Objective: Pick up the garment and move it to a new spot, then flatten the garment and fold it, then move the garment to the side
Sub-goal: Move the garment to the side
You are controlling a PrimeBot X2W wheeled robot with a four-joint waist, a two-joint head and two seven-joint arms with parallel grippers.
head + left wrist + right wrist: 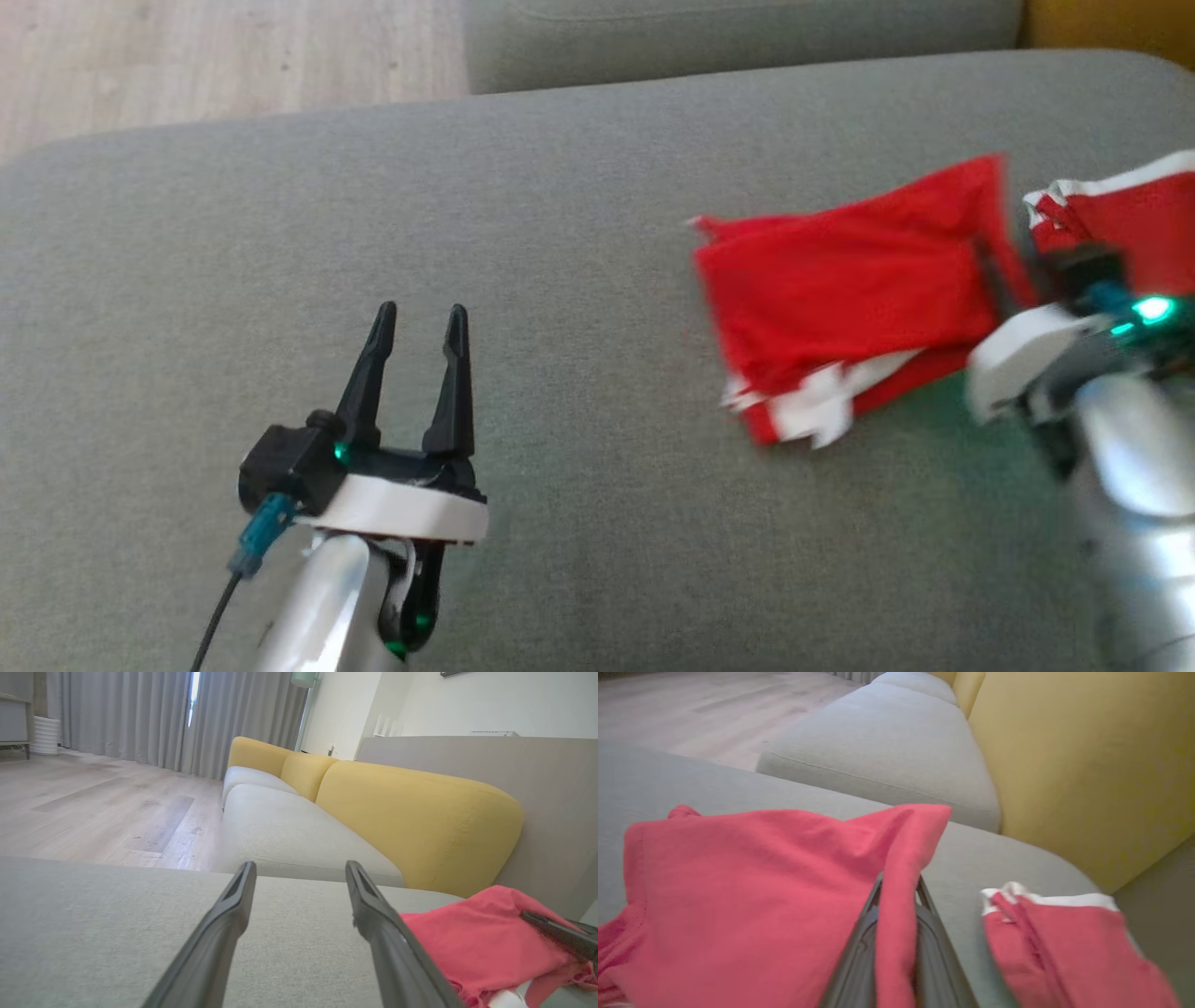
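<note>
Red garment (840,289) is lying on the right half of the grey seat cushion (467,215), roughly midway between the cushion's near and far edges, folded over on itself into a rough rectangle. White trim (822,401) is showing along its near edge, bunched and overlapping the red. Any print or tag on the cloth is too blurred to read.

Right-hand corner of the garment is standing up off the cushion in a peak. Right tool (994,271) is clamping that peak: in the right wrist view a strip of red cloth is running down between the two dark fingers (934,933), which are sitting close together on it. The right arm is showing blurred in the head view.

A second red portion with a white border (1120,210) is lying just beside it, nearer the cushion's right edge. Cannot tell whether it is joined to the main piece.

Left tool (422,313) is hanging over bare cushion toward the near left, well apart from the garment, fingers spread wide and gripping nothing.

Beyond the far edge, another grey seat cushion (747,37) is adjoining. Yellow back cushions (420,821) are running along the right edge. Pale wooden floor (187,65) is showing off the far left corner, grey curtains (140,718) behind.
</note>
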